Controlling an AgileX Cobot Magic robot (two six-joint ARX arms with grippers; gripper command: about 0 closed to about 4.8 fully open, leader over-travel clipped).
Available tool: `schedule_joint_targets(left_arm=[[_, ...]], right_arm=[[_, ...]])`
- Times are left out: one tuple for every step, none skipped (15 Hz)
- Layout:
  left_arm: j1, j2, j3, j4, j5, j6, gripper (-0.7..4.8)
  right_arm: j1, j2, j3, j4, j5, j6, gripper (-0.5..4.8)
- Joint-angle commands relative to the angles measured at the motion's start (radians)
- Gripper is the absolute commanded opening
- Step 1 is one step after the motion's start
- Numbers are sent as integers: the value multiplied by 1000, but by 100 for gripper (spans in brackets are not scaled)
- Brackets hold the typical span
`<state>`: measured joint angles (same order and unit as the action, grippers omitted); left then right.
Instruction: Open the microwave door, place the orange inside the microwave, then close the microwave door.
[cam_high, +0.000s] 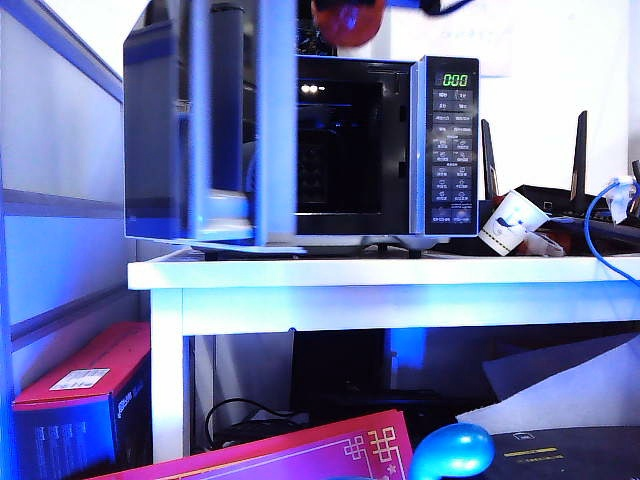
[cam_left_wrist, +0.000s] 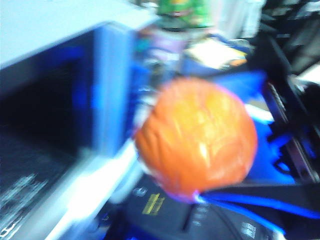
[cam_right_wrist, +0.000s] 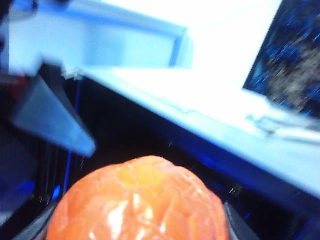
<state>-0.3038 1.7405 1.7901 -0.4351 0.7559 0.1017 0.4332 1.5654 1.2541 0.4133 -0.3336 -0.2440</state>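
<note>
White partition wall and a white desk fill the exterior view, with a red box and a flat red board below. From the left: the microwave door stands swung wide open, hinged on the left, its glass edge-on to the camera. Next comes the microwave itself, cavity dark and bare, its green display lit on the button panel at the right. A tipped paper cup and a black router lie further right on the desk.

The orange hangs above the oven's top edge, at the upper rim of that view. My right pincer grips it: the fruit fills the space between the dark fingers in the right wrist view. My left pincer is partly open; its camera looks straight at the orange, close by, and I cannot tell whether the pincer is moving.

What matters next, as I judge it: the cavity opening lies below and behind the fruit, so my right arm must lower and push inward.
</note>
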Motion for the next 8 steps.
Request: schedule_joint_targets(left_arm=[[6, 9, -11, -119, -64, 3, 235], [6, 8, -11, -133, -64, 3, 236], [6, 8, -11, -142, -63, 3, 236], [6, 8, -11, -151, -63, 3, 237], [6, 8, -11, -154, -63, 2, 237], [6, 8, -11, -155, -63, 2, 237], [6, 8, -11, -154, -64, 2, 237], [6, 7, -11, -154, -64, -2, 237]], right_arm=[[-3, 57, 3, 56, 2, 0, 306], [-3, 82, 3, 89, -1, 2, 306], [-3, 103, 3, 120, -2, 10, 306], [-2, 137, 5, 158, -2, 13, 306], [-2, 164, 5, 190, -2, 29, 306], [-2, 190, 5, 221, -2, 52, 306], [-2, 209, 5, 246, -2, 62, 306], [-2, 233, 5, 269, -2, 65, 306]])
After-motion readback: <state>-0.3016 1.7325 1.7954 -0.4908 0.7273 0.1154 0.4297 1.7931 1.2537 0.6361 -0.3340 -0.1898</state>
